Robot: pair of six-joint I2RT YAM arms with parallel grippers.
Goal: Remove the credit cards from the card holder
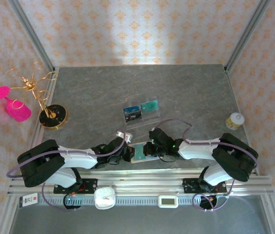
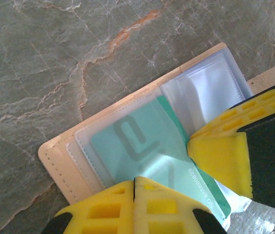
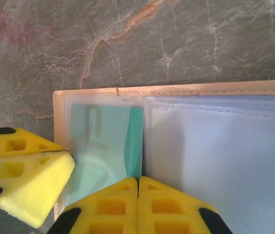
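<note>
The tan card holder (image 1: 140, 152) lies open on the grey table near the front edge, between my two grippers. A teal-green credit card (image 2: 137, 146) sits in its clear left pocket (image 3: 103, 141), with one long edge (image 3: 136, 141) showing bare beside the fold. My left gripper (image 2: 135, 181) is shut, its tips resting on the pocket over the card. My right gripper (image 3: 138, 179) is shut too, tips down at the card's bare edge; whether it pinches the card I cannot tell. The right-hand slots (image 3: 215, 156) look pale blue.
A clear plastic tray (image 1: 141, 112) with a dark card and a teal card stands behind the holder at mid-table. A gold stand (image 1: 53, 116) with a pink glass is at the left, a small jar (image 1: 235, 121) at the right edge.
</note>
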